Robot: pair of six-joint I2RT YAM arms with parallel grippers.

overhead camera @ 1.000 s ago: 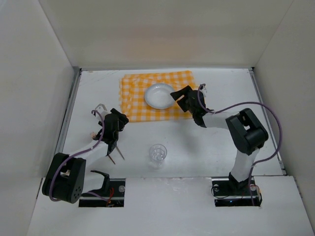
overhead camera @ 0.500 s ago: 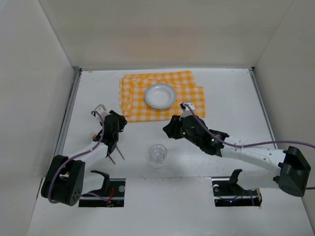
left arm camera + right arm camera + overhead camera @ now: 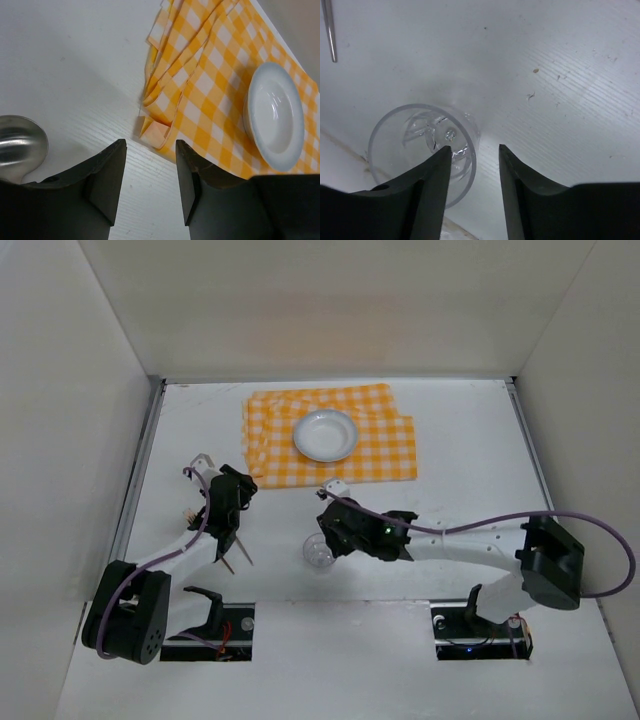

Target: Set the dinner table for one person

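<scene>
The white dinner table (image 3: 470,430) carries an orange-and-white checked cloth (image 3: 330,445) at the back, with a white plate (image 3: 325,434) on it. A clear glass (image 3: 318,552) stands upright near the front middle. My right gripper (image 3: 335,530) hovers over the glass (image 3: 420,150), open; its left finger lies above the glass's mouth, and the near rim shows between the jaws (image 3: 475,150). My left gripper (image 3: 228,502) is open with nothing in it (image 3: 150,145), facing the cloth's folded corner (image 3: 157,132) and the plate (image 3: 275,115). A metal spoon bowl (image 3: 20,145) lies at its left.
Thin metal utensils (image 3: 235,552) lie on the table under the left arm; one thin handle (image 3: 329,30) shows in the right wrist view. Metal rails (image 3: 140,470) and white walls close the table on three sides. The arm bases sit at the near edge.
My right arm has swung from beside the plate down and left to the glass, its jaws narrower than a second ago. The left arm has hardly moved.
</scene>
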